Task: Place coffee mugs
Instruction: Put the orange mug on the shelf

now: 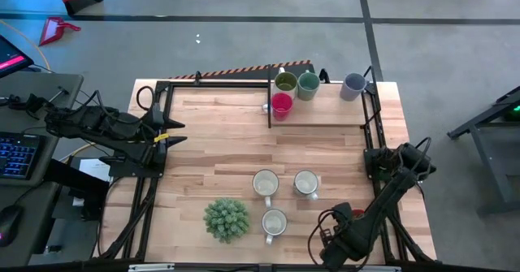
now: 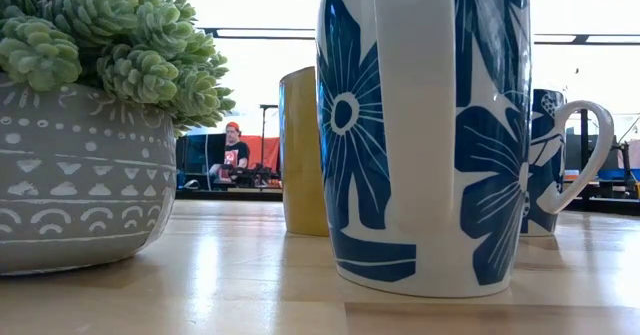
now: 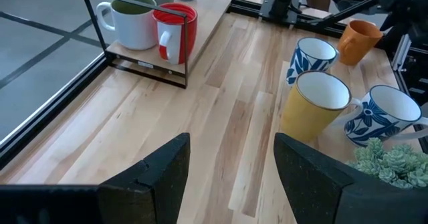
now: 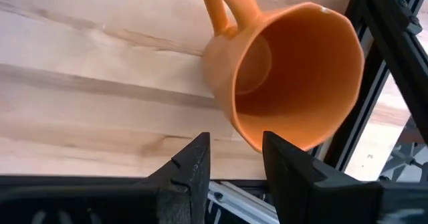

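Observation:
An orange mug (image 4: pixel 287 70) fills the right wrist view, tilted with its mouth toward the camera and its handle (image 4: pixel 227 7) on the far side. My right gripper (image 4: pixel 237 160) is part open at its rim, low over the table's near right corner (image 1: pixel 340 223). The left wrist view shows the same mug (image 3: pixel 361 40) beside the right arm. Three white-lined mugs (image 1: pixel 266 183) (image 1: pixel 305 183) (image 1: pixel 274 222) stand upright on the table at near centre. My left gripper (image 3: pixel 231 177) waits open at the table's left edge (image 1: pixel 175 134). My right gripper stands part open at the orange mug's rim (image 4: pixel 249 142), opposite the handle. One finger (image 4: pixel 294 164) is inside the mouth and the other (image 4: pixel 190 160) outside. The fingers come steeply from above. The mug sits tilted; whether its base touches the table I cannot tell.
A low wooden rack (image 1: pixel 325 124) with a black wire frame at the far edge carries olive (image 1: pixel 285 82), teal (image 1: pixel 308 85), red (image 1: pixel 281 104) and blue-grey (image 1: pixel 353 86) mugs. A spiky green potted plant (image 1: pixel 226 219) stands near the front edge. Bare wood lies at mid-table.

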Controlling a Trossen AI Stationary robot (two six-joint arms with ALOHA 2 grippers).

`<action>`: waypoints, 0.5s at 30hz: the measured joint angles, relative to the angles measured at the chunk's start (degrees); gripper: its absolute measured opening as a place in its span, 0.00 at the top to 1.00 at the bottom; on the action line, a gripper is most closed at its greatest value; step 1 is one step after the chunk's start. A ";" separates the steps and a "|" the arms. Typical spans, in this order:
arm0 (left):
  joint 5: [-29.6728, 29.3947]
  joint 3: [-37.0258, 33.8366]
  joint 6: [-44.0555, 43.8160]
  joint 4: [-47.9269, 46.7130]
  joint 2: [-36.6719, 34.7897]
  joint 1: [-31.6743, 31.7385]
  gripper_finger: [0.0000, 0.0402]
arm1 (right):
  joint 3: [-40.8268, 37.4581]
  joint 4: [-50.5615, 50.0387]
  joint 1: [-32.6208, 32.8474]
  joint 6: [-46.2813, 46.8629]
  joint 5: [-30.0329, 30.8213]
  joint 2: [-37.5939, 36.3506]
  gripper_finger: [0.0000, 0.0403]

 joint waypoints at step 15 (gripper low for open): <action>0.00 0.00 0.02 0.21 -0.01 -0.01 0.49 | 0.04 -0.24 -1.83 2.94 -1.32 5.58 0.72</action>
